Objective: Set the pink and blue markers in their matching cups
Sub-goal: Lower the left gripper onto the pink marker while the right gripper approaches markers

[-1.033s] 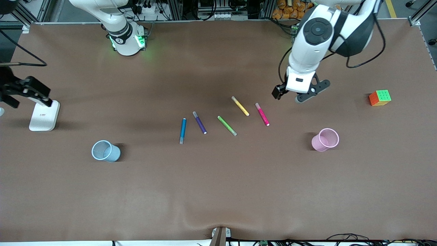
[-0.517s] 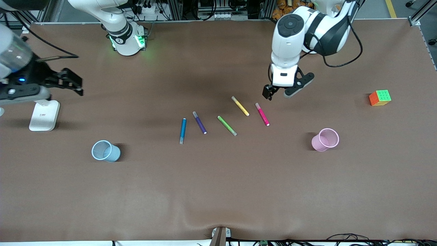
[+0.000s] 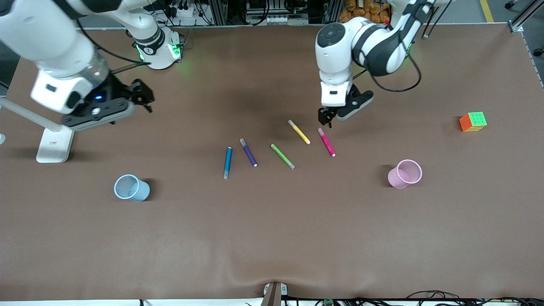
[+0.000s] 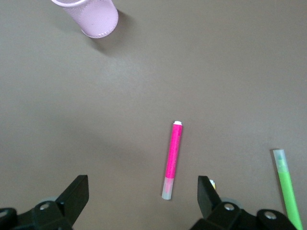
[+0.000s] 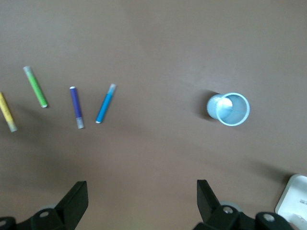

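The pink marker (image 3: 326,142) (image 4: 172,158) lies flat among a row of pens at mid-table. My left gripper (image 3: 335,114) (image 4: 143,189) hangs open over the table just off its pale capped end and holds nothing. The blue marker (image 3: 228,162) (image 5: 105,103) lies at the row's end toward the right arm. My right gripper (image 3: 144,95) (image 5: 142,191) is open and empty, high over bare table toward the right arm's end. The pink cup (image 3: 405,174) (image 4: 91,17) stands toward the left arm's end. The blue cup (image 3: 131,188) (image 5: 229,109) stands toward the right arm's end.
Between the two markers lie a purple pen (image 3: 248,152), a green pen (image 3: 282,156) and a yellow pen (image 3: 299,131). A colour cube (image 3: 473,121) sits near the left arm's end of the table. A white stand (image 3: 54,144) sits near the right arm's end.
Both arms have swung in toward the middle of the table. The left gripper has come down close to the pink marker's capped end. The right gripper has come in from the table's edge.
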Controlling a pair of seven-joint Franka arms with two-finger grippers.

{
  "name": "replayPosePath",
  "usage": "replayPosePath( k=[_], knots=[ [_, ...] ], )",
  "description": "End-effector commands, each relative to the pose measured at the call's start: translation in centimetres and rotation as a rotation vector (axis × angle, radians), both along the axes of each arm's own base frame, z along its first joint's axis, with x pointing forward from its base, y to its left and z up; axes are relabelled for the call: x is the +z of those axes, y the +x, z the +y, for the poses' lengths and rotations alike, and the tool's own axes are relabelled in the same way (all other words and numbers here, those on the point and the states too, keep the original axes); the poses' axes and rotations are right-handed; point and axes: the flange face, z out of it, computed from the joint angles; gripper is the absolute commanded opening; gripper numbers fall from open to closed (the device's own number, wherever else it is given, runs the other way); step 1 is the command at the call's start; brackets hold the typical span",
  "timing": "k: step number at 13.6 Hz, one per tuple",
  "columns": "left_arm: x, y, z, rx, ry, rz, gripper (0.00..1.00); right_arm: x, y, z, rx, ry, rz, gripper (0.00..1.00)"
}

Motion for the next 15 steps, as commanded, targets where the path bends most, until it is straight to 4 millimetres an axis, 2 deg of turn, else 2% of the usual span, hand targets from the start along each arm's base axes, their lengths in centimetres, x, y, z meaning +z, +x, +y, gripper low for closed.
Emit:
replayPosePath(
  k=[1,3,5,8,11,15],
  knots=[
    [-2.1,-0.8,-1.4,-0.007,0.006,-0.036,0.97,0.3,-0.5,1.6,0.024,0.010,0.001,1.00],
    [-3.8,-1.3,-2.2,-0.012,0.013,-0.058,0.94,0.2,-1.1,2.9,0.046,0.023,0.008,1.00],
    [-5.2,-1.5,-2.5,-0.022,0.022,-0.067,0.92,-0.1,-1.3,3.4,0.048,0.055,0.030,1.00],
    [-7.6,-2.5,-3.4,-0.045,0.027,-0.077,0.80,-0.1,-1.6,5.3,0.072,0.104,0.018,1.00],
    [-10.2,-3.0,-3.4,-0.054,0.043,-0.085,0.72,-0.3,-1.6,5.5,0.075,0.097,0.017,1.00],
    [-11.9,-3.7,-3.7,-0.059,0.047,-0.076,0.60,-0.3,-1.3,5.2,0.070,0.099,0.009,1.00]
  ],
)
